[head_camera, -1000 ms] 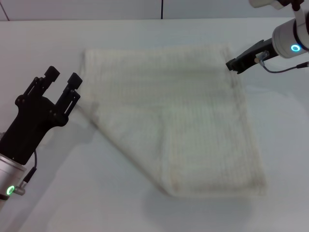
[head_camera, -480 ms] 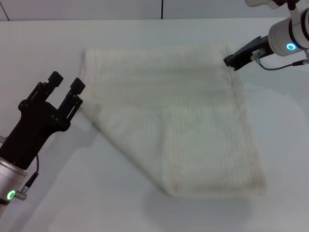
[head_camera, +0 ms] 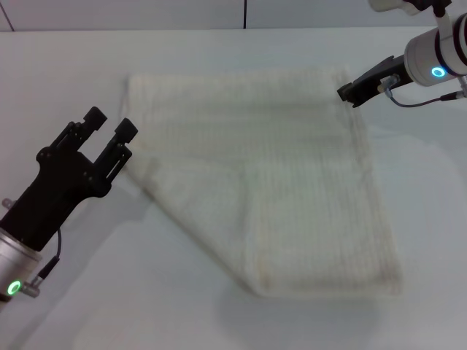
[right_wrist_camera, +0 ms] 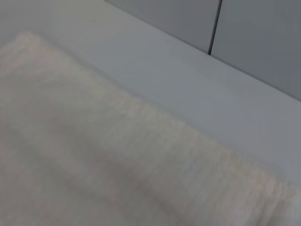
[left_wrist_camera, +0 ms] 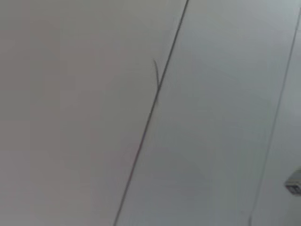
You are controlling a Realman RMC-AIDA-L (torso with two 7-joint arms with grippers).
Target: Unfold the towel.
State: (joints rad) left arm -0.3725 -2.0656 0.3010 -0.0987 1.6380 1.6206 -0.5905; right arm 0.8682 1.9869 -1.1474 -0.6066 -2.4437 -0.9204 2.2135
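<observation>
The towel, a cream-white waffle cloth, lies flat on the white table, with its near left corner folded over toward the far right. It also fills most of the right wrist view. My left gripper is open, just left of the towel's left edge and well above the table. My right gripper is at the towel's far right corner, at its edge. The left wrist view shows no towel.
The table's far edge meets a grey wall with a dark vertical seam. The same seam shows in the right wrist view. The left wrist view shows only grey panels with a seam line.
My left gripper has moved right and a little nearer, closer to the towel's left edge. My right gripper has shifted slightly left and away at the far right corner. The towel has barely moved.
</observation>
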